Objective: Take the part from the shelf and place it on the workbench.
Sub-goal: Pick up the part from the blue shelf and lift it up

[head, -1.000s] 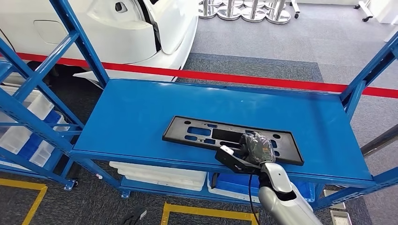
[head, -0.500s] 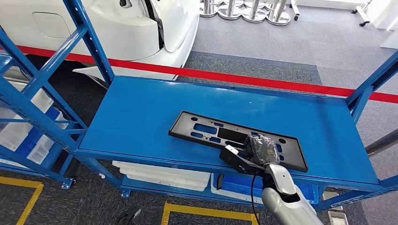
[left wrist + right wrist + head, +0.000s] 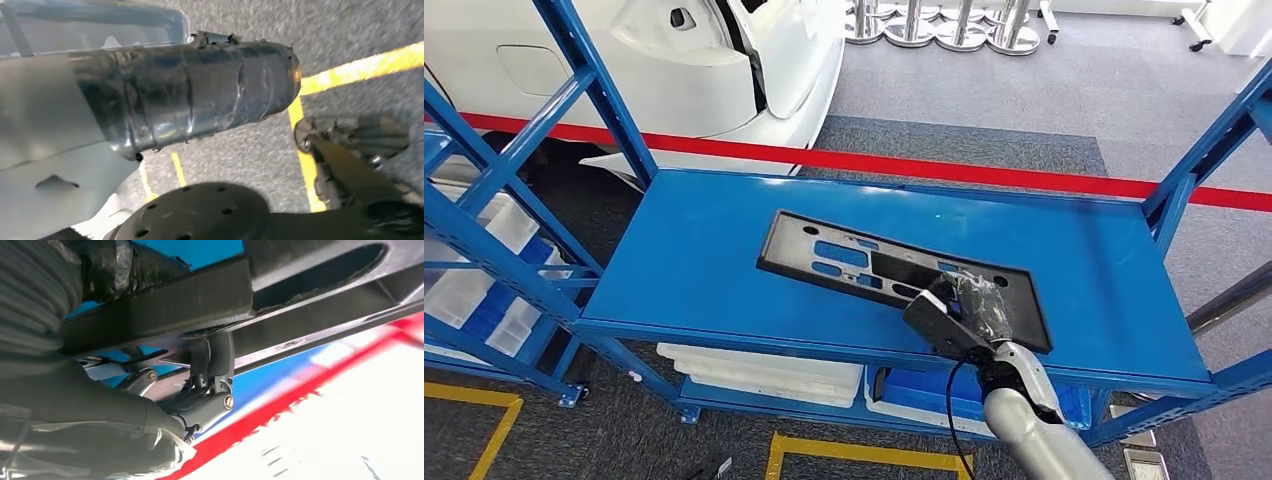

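The right hand [image 3: 972, 308] grasps the black part [image 3: 894, 272] by its near right end, fingers over the top and into its openings, thumb at its near edge. The long flat part sits over the blue shelf [image 3: 704, 260], its free end angled toward ten o'clock. A red barrier tape [image 3: 984, 172] and a white car body [image 3: 674, 70] lie beyond at twelve o'clock. Whether the left hand [image 3: 200, 95] is clenched or spread, I cannot tell.

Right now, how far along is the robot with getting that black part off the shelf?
Done: the right hand grips the black part by its near edge. In hand: the part looks tilted up off the blue shelf. Left: carrying it away and placing it on the workbench.
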Robot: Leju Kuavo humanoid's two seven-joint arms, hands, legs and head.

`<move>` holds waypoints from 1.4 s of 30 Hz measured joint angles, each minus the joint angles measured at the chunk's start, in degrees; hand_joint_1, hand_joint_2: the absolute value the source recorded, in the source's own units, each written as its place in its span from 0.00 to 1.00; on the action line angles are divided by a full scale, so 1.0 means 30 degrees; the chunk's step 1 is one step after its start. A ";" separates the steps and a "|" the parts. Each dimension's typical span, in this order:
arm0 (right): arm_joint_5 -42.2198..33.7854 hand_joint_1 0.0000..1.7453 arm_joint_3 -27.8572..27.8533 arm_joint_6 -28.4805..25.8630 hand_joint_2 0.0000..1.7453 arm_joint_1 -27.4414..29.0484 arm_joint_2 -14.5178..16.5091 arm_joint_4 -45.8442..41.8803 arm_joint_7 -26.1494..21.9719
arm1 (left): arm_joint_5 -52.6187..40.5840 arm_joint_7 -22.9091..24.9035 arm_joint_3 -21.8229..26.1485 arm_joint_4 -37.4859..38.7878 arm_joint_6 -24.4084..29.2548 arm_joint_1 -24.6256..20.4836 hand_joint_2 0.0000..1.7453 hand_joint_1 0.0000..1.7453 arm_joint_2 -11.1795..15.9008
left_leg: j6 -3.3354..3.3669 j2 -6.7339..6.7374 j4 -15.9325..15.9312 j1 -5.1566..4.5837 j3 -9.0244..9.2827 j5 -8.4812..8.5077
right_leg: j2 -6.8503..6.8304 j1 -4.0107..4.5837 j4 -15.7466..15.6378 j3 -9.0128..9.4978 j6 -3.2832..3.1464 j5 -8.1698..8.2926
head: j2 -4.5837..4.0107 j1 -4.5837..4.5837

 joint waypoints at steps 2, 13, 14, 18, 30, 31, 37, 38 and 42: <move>-0.3289 1.00 -0.0354 -0.0343 1.00 0.0333 0.0148 -0.1759 -0.0800 | 0.0137 -0.0027 0.0064 0.0027 -0.0020 0.0127 0.00 0.00 0.0122 | -0.0078 0.0006 -0.2100 0.0031 0.1176 0.1124 | 0.0131 -0.0056 0.0198 -0.0006 0.0110 -0.0099 | 0.0000 -0.0004; -0.9227 1.00 -0.1976 -0.2371 1.00 0.1943 -0.0050 -1.1847 -0.0932 | 0.0771 -0.0328 0.0557 0.0078 0.0004 0.0987 0.00 0.00 -0.0200 | 0.1026 -0.0113 -0.4813 0.0006 0.2123 0.2076 | 0.0172 -0.0124 0.5843 -0.2808 0.1063 -0.2860 | 0.0000 0.0153; -0.9246 1.00 -0.2046 -0.2550 1.00 0.2065 -0.0138 -1.2464 -0.0926 | 0.0829 -0.0353 0.0616 0.0084 0.0007 0.1051 0.00 0.00 -0.0291 | 0.1045 -0.0118 -0.4812 -0.0024 0.2116 0.2068 | 0.0172 -0.0128 0.6639 -0.3235 0.1054 -0.3032 | 0.0000 0.0153; -0.9288 1.00 -0.2310 -0.3224 1.00 0.2216 -0.0473 -1.4852 -0.0815 | 0.1217 -0.0492 0.0852 0.0095 -0.0088 0.1237 0.00 0.00 -0.0459 | 0.1051 -0.0117 -0.4814 -0.0179 0.2150 0.2042 | 0.0133 0.0015 0.3394 -0.1950 0.0467 -0.0986 | 0.0000 0.0150; -0.9692 1.00 -0.2437 -0.3559 1.00 0.2710 -0.0861 -1.8006 -0.0828 | 0.2146 -0.0548 0.1366 0.0088 -0.0608 0.1511 0.00 0.00 -0.0191 | 0.0194 0.0074 0.0320 -0.0157 -0.0202 -0.0441 | 0.0042 0.0169 0.0253 -0.0463 -0.0131 -0.0012 | 0.0000 -0.0007; -0.9508 1.00 -0.2434 -0.3663 1.00 0.2779 -0.0879 -1.8079 -0.0784 | 0.2226 -0.0585 0.1391 0.0088 -0.0654 0.1542 0.00 0.00 -0.0126 | 0.0169 0.0084 -0.0157 -0.0149 0.0000 0.0031 | 0.0066 0.0165 0.0295 -0.0451 -0.0114 -0.0048 | 0.0000 -0.0011; -0.8407 1.00 -0.2496 -0.4077 1.00 0.3465 -0.1040 -1.8194 -0.0805 | 0.2253 -0.1046 0.1627 0.0077 -0.0909 0.1578 0.00 0.00 -0.0009 | 0.0616 0.0031 -0.4828 -0.0202 0.2171 0.2023 | 0.0185 0.0256 0.0887 -0.0599 0.0351 -0.0358 | 0.0000 0.0015; -0.8291 1.00 -0.2532 -0.4060 1.00 0.3702 -0.1084 -1.8194 -0.0914 | 0.2151 -0.1175 0.1637 0.0073 -0.1020 0.1579 0.00 0.00 -0.0009 | 0.0755 0.0030 -0.4836 -0.0176 0.2146 0.2098 | 0.0188 0.0236 0.0899 -0.0622 0.0430 -0.0349 | 0.0000 0.0013; -0.8215 1.00 -0.2800 -0.3996 1.00 0.4483 -0.1309 -1.8197 -0.1281 | 0.1953 -0.1390 0.1641 0.0073 -0.1239 0.1513 0.00 0.00 -0.0180 | 0.1145 0.0054 -0.4935 -0.0071 0.1964 0.2373 | 0.0192 0.0099 0.3564 -0.1704 0.0854 -0.2163 | 0.0000 0.0106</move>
